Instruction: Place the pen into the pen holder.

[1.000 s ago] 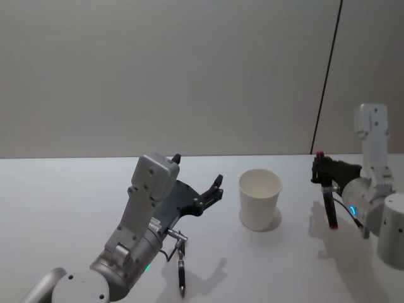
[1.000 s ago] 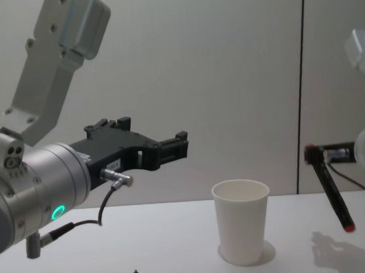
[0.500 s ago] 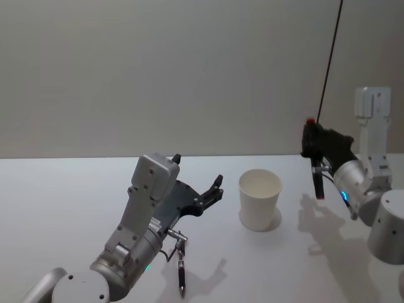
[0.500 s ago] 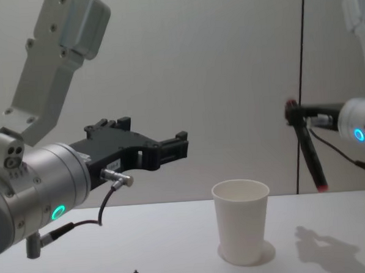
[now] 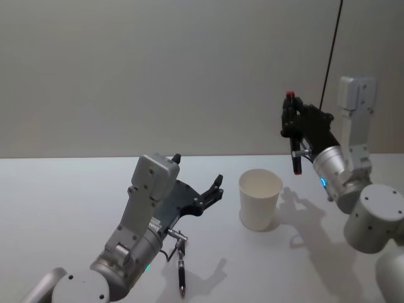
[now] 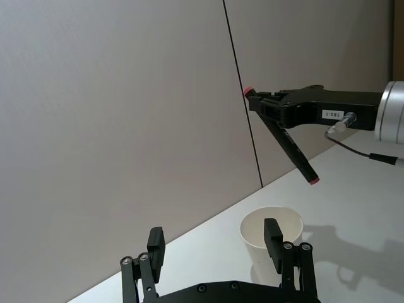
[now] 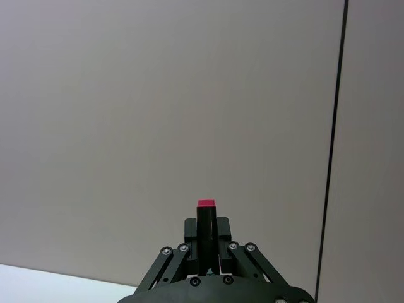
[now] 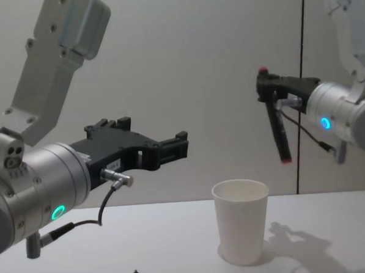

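Though shadowed, white table (image 5: 63, 202), grey wall (image 5: 158, 76).

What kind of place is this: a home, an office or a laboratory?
Probably a laboratory or test room: a white table, a plain grey wall, and a paper cup with a pen in the right gripper.

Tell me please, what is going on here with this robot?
The right gripper is shut on a black pen with red ends, holding it nearly upright. Its lower tip hangs higher than the white paper cup and to the cup's right, not yet over the opening. The left gripper hovers open to the cup's left; a second pen lies on the table beneath that arm.
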